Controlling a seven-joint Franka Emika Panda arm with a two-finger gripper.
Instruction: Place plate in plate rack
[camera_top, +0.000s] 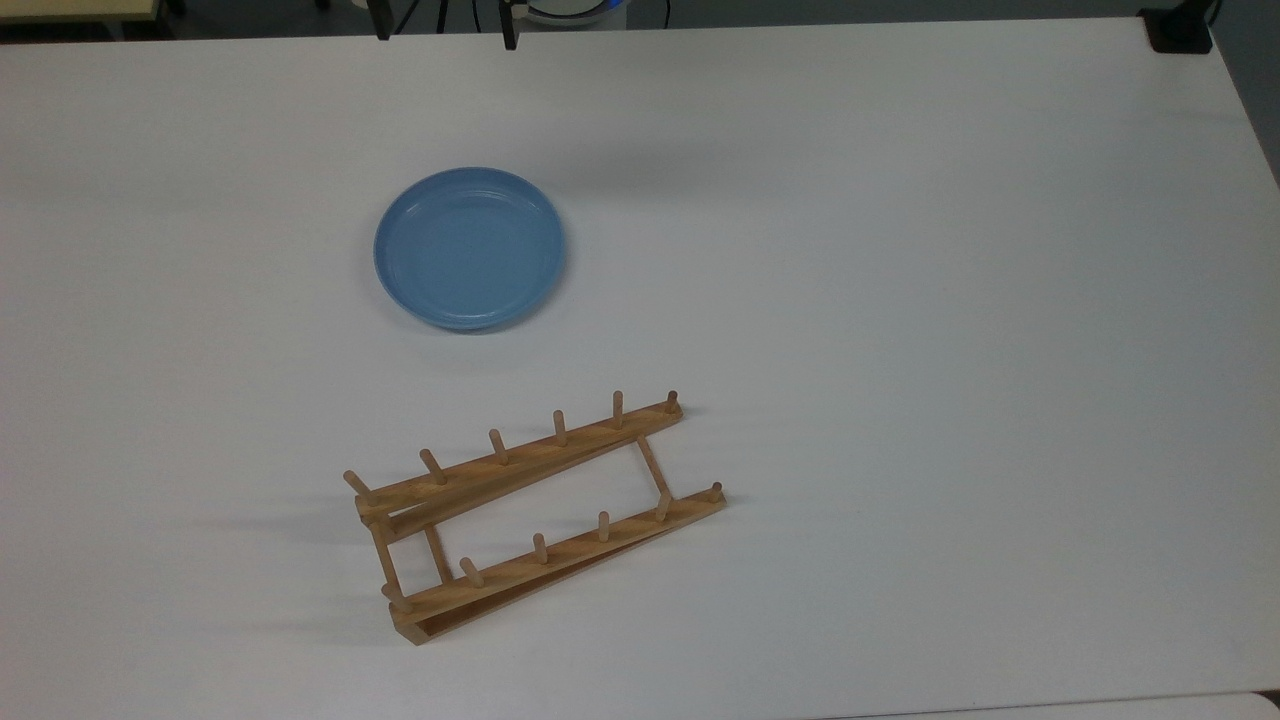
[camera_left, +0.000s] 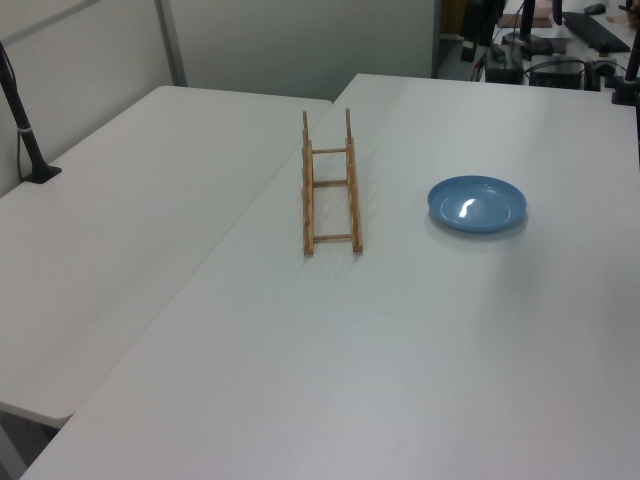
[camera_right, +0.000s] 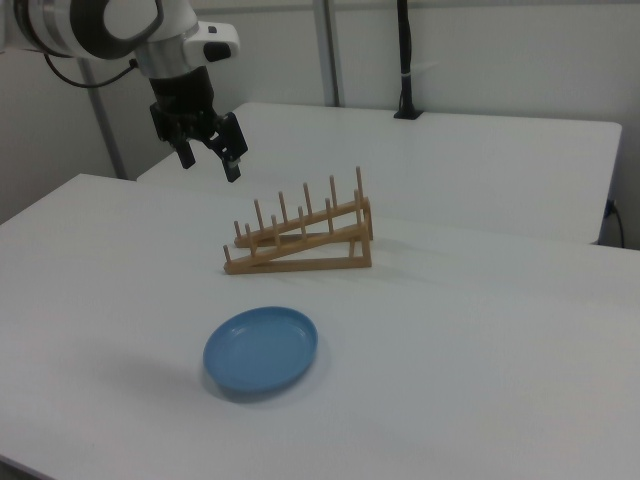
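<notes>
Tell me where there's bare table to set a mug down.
Most of the table is bare: the whole stretch on the top view's right of the plate and plate rack. Tightest is the strip between those two.

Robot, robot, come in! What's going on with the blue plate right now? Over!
Gripper up in the air, fingers open, holding nothing. Plate flat on the table, apart from the plate rack. Rack slots free, nothing between them. Over.

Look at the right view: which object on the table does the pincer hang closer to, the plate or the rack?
The plate. The open pincer hangs high above the table, while the rack stands further off.
</notes>
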